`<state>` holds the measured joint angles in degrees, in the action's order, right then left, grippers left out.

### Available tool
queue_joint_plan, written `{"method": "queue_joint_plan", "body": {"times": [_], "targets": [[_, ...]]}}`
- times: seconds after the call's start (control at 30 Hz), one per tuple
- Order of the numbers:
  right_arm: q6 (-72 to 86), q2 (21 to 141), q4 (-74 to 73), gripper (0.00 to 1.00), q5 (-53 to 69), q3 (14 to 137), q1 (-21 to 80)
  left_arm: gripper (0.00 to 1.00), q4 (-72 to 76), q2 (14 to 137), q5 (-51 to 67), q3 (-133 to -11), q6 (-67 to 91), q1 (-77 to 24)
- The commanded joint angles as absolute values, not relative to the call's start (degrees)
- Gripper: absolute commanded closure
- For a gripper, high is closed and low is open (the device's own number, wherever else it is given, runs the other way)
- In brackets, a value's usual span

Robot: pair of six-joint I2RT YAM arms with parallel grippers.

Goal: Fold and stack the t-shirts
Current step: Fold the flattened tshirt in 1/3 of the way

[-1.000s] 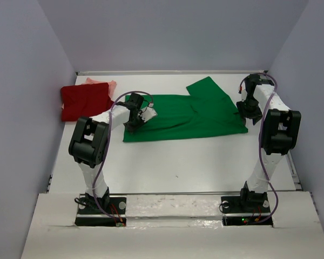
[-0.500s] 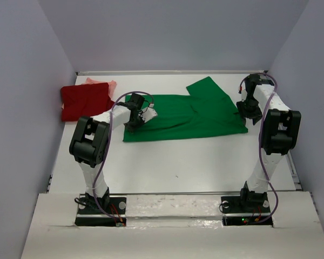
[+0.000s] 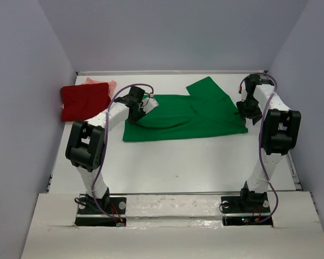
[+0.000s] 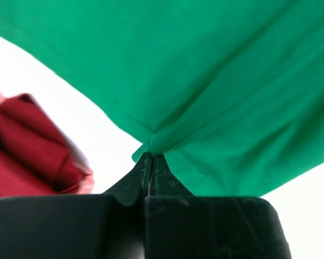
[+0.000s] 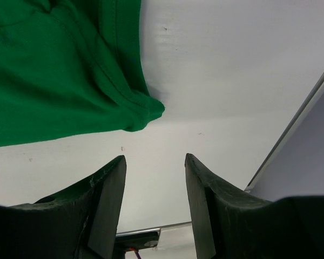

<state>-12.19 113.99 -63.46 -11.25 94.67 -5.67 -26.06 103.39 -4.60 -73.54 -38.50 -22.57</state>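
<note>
The bright green t-shirt (image 3: 194, 114) lies spread across the middle of the table, one sleeve pointing to the back. My left gripper (image 3: 142, 109) is shut on its left edge, and the cloth bunches up at the fingertips. In the left wrist view the closed gripper (image 4: 151, 157) pinches a fold of the green shirt (image 4: 221, 81). The dark red shirt (image 3: 84, 101) lies folded at the far left on top of the pale pink one (image 3: 103, 83). My right gripper (image 3: 251, 113) hovers open at the green shirt's right edge; in its wrist view the gripper (image 5: 154, 162) holds nothing, just short of the green corner (image 5: 143, 110).
A raised rail (image 5: 291, 129) runs along the table's right edge close to the right gripper. Purple walls (image 3: 32, 81) close in the left, back and right sides. The dark red shirt (image 4: 27, 151) sits just left of the left gripper.
The left gripper closed on the green shirt's left edge and pulled it up and towards the back, raising a fold. The right arm has not moved.
</note>
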Motion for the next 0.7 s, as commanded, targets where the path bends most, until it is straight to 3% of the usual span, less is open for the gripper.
{"method": "queue_joint_plan", "body": {"times": [0.0,0.67], "targets": [[-11.8,112.4,-62.9,0.47,-10.3,95.6,-6.2,1.0,-24.6,100.3,-7.6,-76.4,-36.4,-23.0],[-12.4,108.6,-64.6,0.47,-11.2,94.9,-6.2,1.0,-23.1,107.6,-14.9,-76.7,-33.9,-23.6]]}}
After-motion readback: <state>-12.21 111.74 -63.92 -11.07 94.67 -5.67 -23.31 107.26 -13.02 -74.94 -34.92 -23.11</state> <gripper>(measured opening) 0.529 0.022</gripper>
